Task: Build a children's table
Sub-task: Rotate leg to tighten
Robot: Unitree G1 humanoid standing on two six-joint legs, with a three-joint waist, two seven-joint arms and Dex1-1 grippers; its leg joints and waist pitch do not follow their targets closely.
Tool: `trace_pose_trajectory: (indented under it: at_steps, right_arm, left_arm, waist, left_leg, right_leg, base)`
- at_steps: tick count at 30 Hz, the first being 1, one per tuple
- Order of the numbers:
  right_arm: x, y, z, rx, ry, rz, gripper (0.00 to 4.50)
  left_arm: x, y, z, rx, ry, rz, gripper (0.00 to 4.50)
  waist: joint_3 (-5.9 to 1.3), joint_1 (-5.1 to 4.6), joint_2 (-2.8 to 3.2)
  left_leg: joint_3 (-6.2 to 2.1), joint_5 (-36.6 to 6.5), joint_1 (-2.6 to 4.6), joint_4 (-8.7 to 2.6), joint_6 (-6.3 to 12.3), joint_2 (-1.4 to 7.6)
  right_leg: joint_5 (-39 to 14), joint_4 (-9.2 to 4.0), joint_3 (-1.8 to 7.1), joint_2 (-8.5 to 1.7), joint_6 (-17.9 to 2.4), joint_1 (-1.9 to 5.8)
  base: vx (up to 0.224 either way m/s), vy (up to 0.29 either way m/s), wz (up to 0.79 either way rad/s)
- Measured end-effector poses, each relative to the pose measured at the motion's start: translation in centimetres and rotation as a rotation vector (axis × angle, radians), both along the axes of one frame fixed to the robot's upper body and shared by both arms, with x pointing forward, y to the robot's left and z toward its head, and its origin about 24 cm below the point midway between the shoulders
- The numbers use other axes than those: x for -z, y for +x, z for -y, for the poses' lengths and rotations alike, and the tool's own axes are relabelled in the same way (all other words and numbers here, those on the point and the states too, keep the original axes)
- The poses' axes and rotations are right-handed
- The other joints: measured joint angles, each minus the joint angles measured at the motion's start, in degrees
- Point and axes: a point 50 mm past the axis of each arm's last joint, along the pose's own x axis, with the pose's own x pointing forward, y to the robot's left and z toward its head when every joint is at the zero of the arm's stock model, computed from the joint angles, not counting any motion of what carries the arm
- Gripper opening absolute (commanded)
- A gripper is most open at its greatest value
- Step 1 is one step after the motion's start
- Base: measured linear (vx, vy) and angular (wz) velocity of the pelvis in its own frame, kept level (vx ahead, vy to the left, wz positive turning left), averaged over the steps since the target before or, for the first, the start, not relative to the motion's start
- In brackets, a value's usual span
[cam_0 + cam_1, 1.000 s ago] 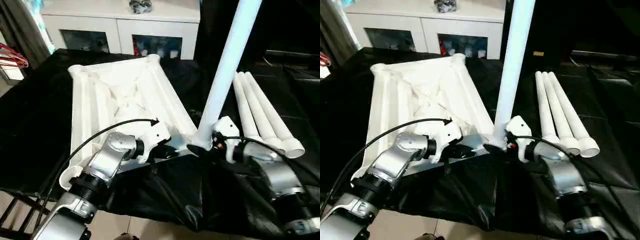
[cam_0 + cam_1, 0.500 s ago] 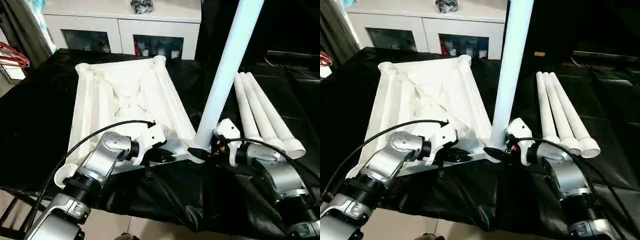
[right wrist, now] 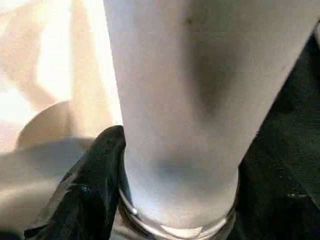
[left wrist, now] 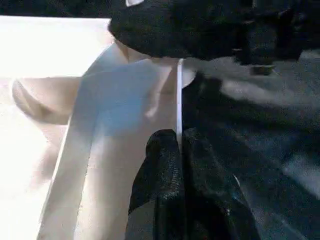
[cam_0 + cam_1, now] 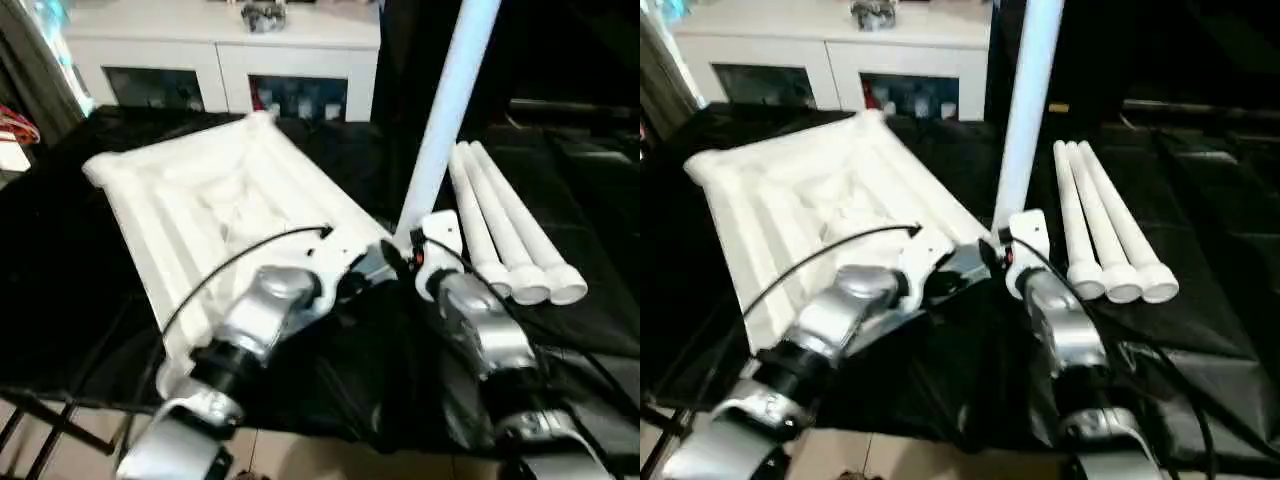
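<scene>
First leg going into a corner socket of the upturned tabletop

The white ribbed tabletop (image 5: 215, 205) lies underside-up on the black-draped counter (image 5: 70, 290), with one tubular leg (image 5: 445, 110) standing at its near corner socket. The right end effector (image 3: 165, 200) grips that leg's base; the left end effector (image 4: 172, 165), fingers pinched closed, clamps the tabletop's thin edge. Next, I judge, the leg needs seating squarely, pressed straight down. Three spare legs (image 5: 510, 235) lie side by side, just beside the right arm.
</scene>
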Motion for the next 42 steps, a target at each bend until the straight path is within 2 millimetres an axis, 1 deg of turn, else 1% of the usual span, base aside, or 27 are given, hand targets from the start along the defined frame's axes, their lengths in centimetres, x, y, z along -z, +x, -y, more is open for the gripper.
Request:
trace_pose_trajectory:
  at_steps: [3,4,6,12,16,17,18,19,20,23,24,28,30,31,32,34,37,38,40,42]
  right_arm:
    - [-0.1,0.2,-0.3,0.010,0.047,0.001,3.61]
    - [-0.1,0.2,-0.3,0.011,0.053,0.003,3.61]
    - [-0.2,0.2,-0.3,0.007,0.063,0.010,3.89]
    - [-0.1,-0.1,-0.1,0.007,0.064,0.028,3.96]
    - [-0.5,-1.3,1.5,0.019,0.055,0.057,3.96]
    - [-0.8,-1.8,2.0,0.020,0.055,0.071,3.99]
    - [-1.1,-2.2,2.4,0.013,0.055,0.083,4.01]
    - [-1.4,-2.5,2.5,0.004,0.061,0.093,4.01]
    - [-1.8,-3.0,3.0,-0.004,0.063,0.105,4.01]
    - [-2.3,-3.9,4.2,-0.015,0.063,0.120,4.01]
    - [-2.4,-4.0,4.3,-0.022,0.062,0.119,4.01]
    - [-2.7,-5.1,4.6,-0.110,0.044,0.093,4.01]
    - [-2.6,-5.5,4.7,-0.142,0.036,0.065,4.01]
    - [-2.4,-5.6,4.6,-0.158,0.030,0.050,4.01]
    - [-2.3,-5.8,4.5,-0.176,0.021,0.034,4.01]
    - [-2.1,-5.9,4.4,-0.201,0.015,0.011,4.01]
    - [-1.6,-6.0,3.6,-0.243,0.007,-0.025,4.01]
    - [-1.4,-6.1,3.2,-0.263,0.000,-0.047,4.01]
    - [-1.0,-6.2,2.8,-0.281,-0.017,-0.075,4.01]
    - [-0.5,-6.1,2.6,-0.284,-0.023,-0.102,4.01]
  left_arm:
    - [-0.1,0.0,0.1,0.003,0.002,0.011,0.00]
    - [-0.1,0.0,0.1,0.008,0.004,0.012,0.00]
    - [-0.1,0.0,0.2,0.015,0.009,0.021,0.00]
    - [-0.1,-0.1,0.4,0.033,0.018,0.042,0.00]
    - [-0.2,0.0,1.0,0.045,0.014,0.058,0.00]
    - [-0.2,0.1,1.2,0.035,0.015,0.060,0.28]
    - [-0.2,0.2,1.2,0.026,0.018,0.062,0.44]
    - [-0.2,0.4,1.1,0.016,0.011,0.070,0.44]
    - [-0.2,0.4,1.1,0.009,0.007,0.074,0.58]
    - [-0.3,0.6,0.9,-0.002,0.002,0.091,0.76]
    - [-0.3,0.6,0.7,-0.003,0.003,0.093,0.93]
    - [-0.7,0.7,-0.1,-0.015,0.002,0.125,1.04]
    - [-1.6,1.1,-1.3,-0.064,0.003,0.165,1.04]
    - [-2.2,1.5,-2.4,-0.110,0.010,0.191,1.04]
    - [-3.2,2.0,-4.1,-0.179,0.017,0.229,1.04]
    - [-4.5,2.4,-6.4,-0.262,0.039,0.285,1.04]
    - [-6.1,2.1,-9.3,-0.362,0.085,0.349,1.04]
    - [-6.7,1.7,-10.7,-0.405,0.114,0.367,1.04]
    - [-7.7,1.2,-12.4,-0.465,0.139,0.386,1.04]
    - [-8.5,0.7,-13.8,-0.514,0.172,0.394,1.04]
  waist:
    - [-0.05,0.17,0.08]
    - [-0.05,0.24,0.08]
    - [-0.05,0.28,0.09]
    - [-0.02,0.32,0.10]
    - [0.03,1.36,0.26]
    - [0.04,1.62,0.29]
    - [0.04,1.68,0.29]
    - [0.06,1.68,0.26]
    - [0.09,1.69,0.21]
    - [0.09,1.57,0.21]
    - [0.09,1.43,0.20]
    - [0.10,1.33,0.20]
    - [0.15,1.03,0.12]
    - [0.16,0.85,0.11]
    - [0.15,0.65,0.12]
    - [0.19,0.60,0.06]
    - [0.28,0.86,-0.10]
    - [0.39,0.92,-0.31]
    - [0.58,1.19,-0.70]
    - [0.71,1.68,-1.07]
  left_leg:
    - [-0.01,0.0,0.00,-0.03,0.00,0.03]
    - [-0.01,0.0,-0.01,-0.03,0.01,0.04]
    - [-0.01,0.0,-0.03,-0.03,0.01,0.04]
    - [-0.01,0.0,-0.04,-0.05,0.00,0.03]
    - [0.01,0.0,-0.07,-0.13,0.00,0.01]
    - [0.02,0.0,-0.07,-0.13,0.00,0.00]
    - [0.02,0.0,-0.07,-0.13,0.00,0.00]
    - [0.02,0.0,-0.07,-0.12,0.00,0.01]
    - [0.01,0.0,-0.09,-0.14,0.00,0.01]
    - [0.01,0.0,-0.10,-0.17,0.00,0.02]
    - [0.01,0.0,-0.11,-0.18,0.00,0.01]
    - [0.01,0.0,-0.13,-0.24,0.01,0.02]
    - [0.01,0.0,-0.15,-0.27,0.01,0.04]
    - [0.01,0.0,-0.15,-0.28,0.00,0.07]
    - [0.00,0.0,-0.14,-0.28,0.00,0.12]
    - [0.00,0.0,-0.13,-0.32,0.00,0.13]
    - [0.02,0.0,-0.17,-0.31,0.00,0.12]
    - [0.02,0.0,-0.18,-0.31,0.00,0.13]
    - [0.02,0.0,-0.19,-0.30,0.00,0.13]
    - [0.03,0.0,-0.19,-0.27,-0.01,0.12]
  right_leg:
    - [0.0,0.00,-0.05,0.01,0.1,0.00]
    - [0.0,0.00,-0.06,0.01,0.1,0.00]
    - [-0.1,-0.05,-0.06,0.01,0.1,0.00]
    - [-0.1,-0.08,-0.05,0.01,0.1,-0.01]
    - [-0.1,-0.18,-0.04,-0.01,0.2,0.01]
    - [-0.1,-0.18,-0.03,-0.01,0.2,0.01]
    - [0.0,-0.18,-0.03,-0.01,0.2,0.01]
    - [0.0,-0.18,-0.02,-0.01,0.2,0.00]
    - [0.0,-0.22,-0.05,-0.01,0.3,-0.01]
    - [0.1,-0.37,-0.04,0.00,0.4,0.01]
    - [0.1,-0.40,-0.03,0.01,0.4,0.00]
    - [0.1,-0.49,-0.04,0.01,0.4,-0.01]
    - [0.1,-0.49,-0.06,0.04,0.4,-0.06]
    - [0.1,-0.47,-0.06,0.07,0.4,-0.09]
    - [0.1,-0.46,-0.10,0.10,0.4,-0.10]
    - [0.1,-0.46,-0.11,0.10,0.4,-0.11]
    - [0.1,-0.52,-0.10,0.10,0.4,-0.10]
    - [0.1,-0.52,-0.10,0.10,0.4,-0.11]
    - [0.1,-0.51,-0.11,0.10,0.4,-0.13]
    - [0.1,-0.50,-0.10,0.09,0.4,-0.11]
  base:
    - [0.000,0.000,0.00]
    - [0.000,0.000,0.00]
    - [0.000,0.000,0.00]
    - [0.000,0.000,0.00]
    - [0.000,0.000,0.00]
    - [0.000,0.000,0.00]
    - [0.000,0.000,0.00]
    - [0.000,0.000,0.00]
    - [0.000,0.000,0.00]
    - [0.000,0.000,0.00]
    - [0.000,0.000,0.00]
    - [0.000,0.000,0.00]
    - [0.000,0.000,0.00]
    - [0.000,0.000,0.00]
    - [0.000,0.000,0.00]
    - [0.000,0.000,0.00]
    - [0.000,0.000,0.00]
    - [0.000,0.000,0.00]
    - [0.000,0.000,0.00]
    - [0.000,0.000,0.00]
